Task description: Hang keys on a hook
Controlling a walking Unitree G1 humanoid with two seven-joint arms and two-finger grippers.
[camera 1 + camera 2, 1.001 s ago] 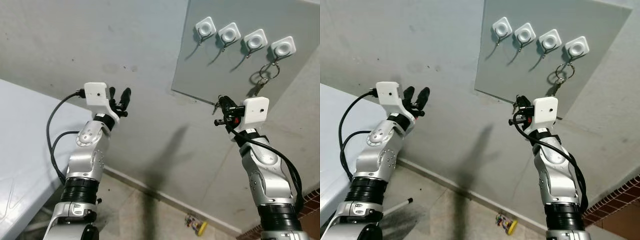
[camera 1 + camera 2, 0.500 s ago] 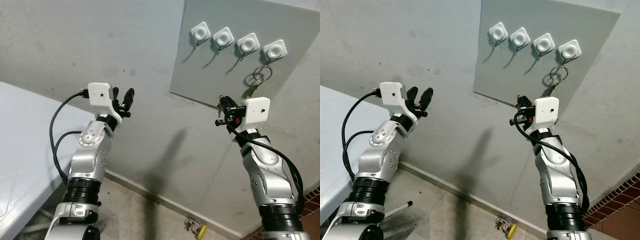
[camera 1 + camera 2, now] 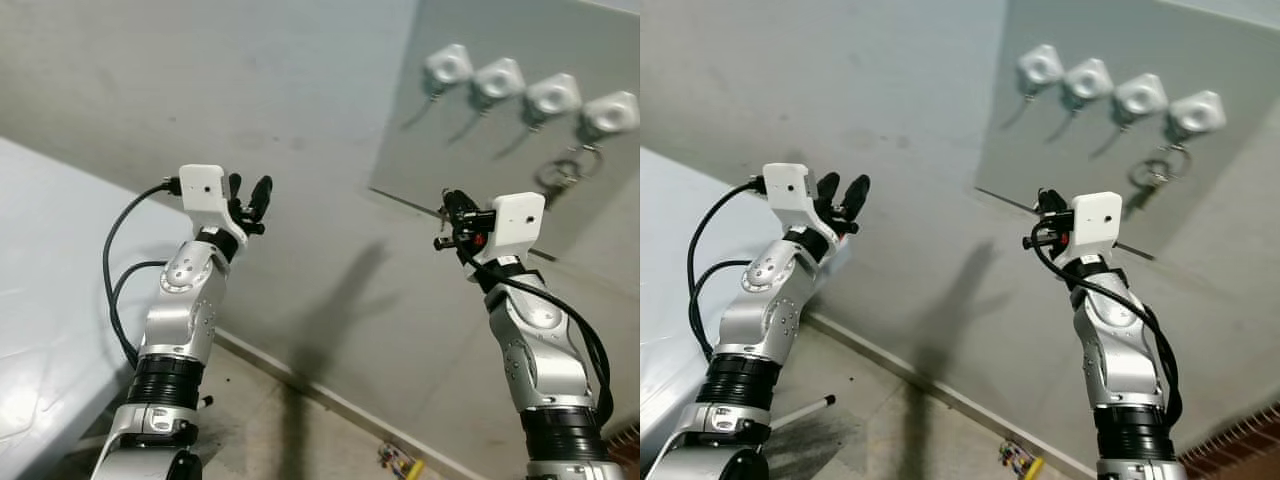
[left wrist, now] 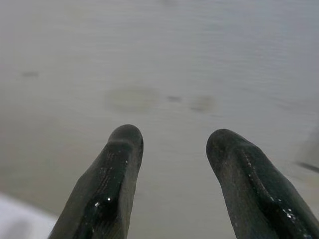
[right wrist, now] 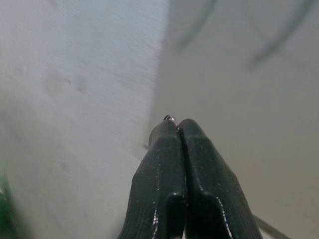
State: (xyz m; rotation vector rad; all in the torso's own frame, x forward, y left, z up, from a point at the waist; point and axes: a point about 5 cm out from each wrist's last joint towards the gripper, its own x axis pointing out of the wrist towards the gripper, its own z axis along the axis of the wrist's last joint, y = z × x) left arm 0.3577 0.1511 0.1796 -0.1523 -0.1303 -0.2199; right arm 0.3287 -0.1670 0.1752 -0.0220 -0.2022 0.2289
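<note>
Pinching shut, right gripper (image 5: 175,125), seemingly holding keys.

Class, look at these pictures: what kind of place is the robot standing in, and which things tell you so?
Probably a home entryway or utility corner: a grey board on a plain wall carries four white hooks, a key ring hangs from the rightmost, and brick edging meets a bare floor.

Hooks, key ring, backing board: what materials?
Hooks: white glossy square bases, likely plastic, with thin dark wire prongs, probably metal. Key ring: thin grey loop, looks like metal; blurred. Board: flat matte grey panel with a straight edge; material unclear.
</note>
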